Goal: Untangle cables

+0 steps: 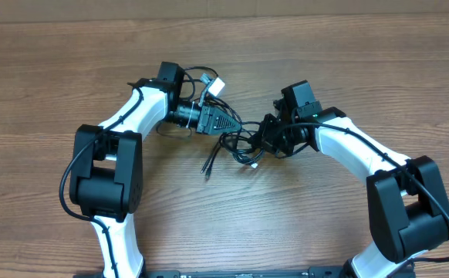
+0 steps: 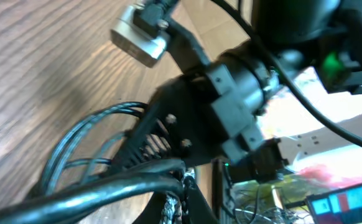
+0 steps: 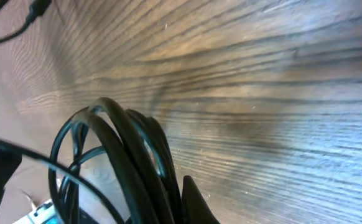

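Observation:
The cables (image 1: 236,145) are a bunch of thin black cords on the wooden table between my two grippers, with plug ends trailing toward the front (image 1: 207,168). My left gripper (image 1: 228,123) reaches in from the left and my right gripper (image 1: 265,137) from the right, both at the bunch. In the left wrist view my left gripper (image 2: 181,202) is shut close to a thick strand of the cables (image 2: 106,193). In the right wrist view my right gripper (image 3: 181,202) is shut on looped cables (image 3: 119,155).
A silver-cased camera is mounted on my left gripper; a silver part of the right arm shows in the left wrist view (image 2: 140,40). The right arm's black wrist body (image 2: 231,106) is very close to my left gripper. The wooden table (image 1: 325,224) lies all around.

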Controlling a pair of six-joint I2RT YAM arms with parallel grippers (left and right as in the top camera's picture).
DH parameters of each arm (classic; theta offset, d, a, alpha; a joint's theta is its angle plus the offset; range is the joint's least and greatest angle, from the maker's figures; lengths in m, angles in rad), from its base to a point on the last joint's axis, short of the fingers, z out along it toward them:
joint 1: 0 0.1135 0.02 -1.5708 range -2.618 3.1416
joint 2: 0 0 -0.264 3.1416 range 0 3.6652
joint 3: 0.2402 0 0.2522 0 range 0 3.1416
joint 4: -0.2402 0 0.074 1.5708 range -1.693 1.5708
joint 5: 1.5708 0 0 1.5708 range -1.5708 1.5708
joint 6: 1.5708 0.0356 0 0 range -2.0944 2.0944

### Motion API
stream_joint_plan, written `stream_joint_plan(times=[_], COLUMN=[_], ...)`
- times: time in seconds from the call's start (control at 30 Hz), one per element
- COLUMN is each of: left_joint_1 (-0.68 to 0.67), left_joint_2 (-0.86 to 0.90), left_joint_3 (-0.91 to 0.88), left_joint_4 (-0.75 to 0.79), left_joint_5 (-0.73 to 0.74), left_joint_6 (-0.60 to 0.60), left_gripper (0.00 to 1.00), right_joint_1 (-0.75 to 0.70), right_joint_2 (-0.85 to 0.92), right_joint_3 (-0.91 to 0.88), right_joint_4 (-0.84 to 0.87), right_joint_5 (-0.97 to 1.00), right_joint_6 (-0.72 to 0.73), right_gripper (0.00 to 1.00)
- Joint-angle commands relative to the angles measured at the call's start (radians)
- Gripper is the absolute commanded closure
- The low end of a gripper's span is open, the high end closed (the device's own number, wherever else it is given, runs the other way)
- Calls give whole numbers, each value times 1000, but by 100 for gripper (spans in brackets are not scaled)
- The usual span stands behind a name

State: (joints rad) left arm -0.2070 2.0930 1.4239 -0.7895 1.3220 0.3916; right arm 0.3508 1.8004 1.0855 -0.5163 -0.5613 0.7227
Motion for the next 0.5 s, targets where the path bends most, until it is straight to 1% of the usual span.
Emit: stream_joint_plan(times=[0.0,0.07,0.17,0.2,0.37,0.47], left_joint_1=[-3,-3,-3,-3,-2,-3], left_joint_2=[13,13,13,13,13,13], left_joint_3=[-2,-2,-2,-2,-2,-2], left_joint_4=[35,48,46,46,62,68], left_joint_5=[-92,-119,-117,-117,-117,-137], left_joint_6=[-131,-172,-172,-195,-314,-315], left_gripper=[96,96,96,96,96,95], right_joint_1=[33,61,79,82,82,82], right_joint_2=[-3,-3,-3,-3,-3,-3], right_joint_3=[-6,-6,-6,-6,-7,-7], right_joint_4=[11,7,-6,-13,-27,-27], right_joint_5=[-43,23,146,181,206,212], right_joint_6=[-75,-127,-126,-126,-126,-126], right_gripper=[96,96,96,96,96,96])
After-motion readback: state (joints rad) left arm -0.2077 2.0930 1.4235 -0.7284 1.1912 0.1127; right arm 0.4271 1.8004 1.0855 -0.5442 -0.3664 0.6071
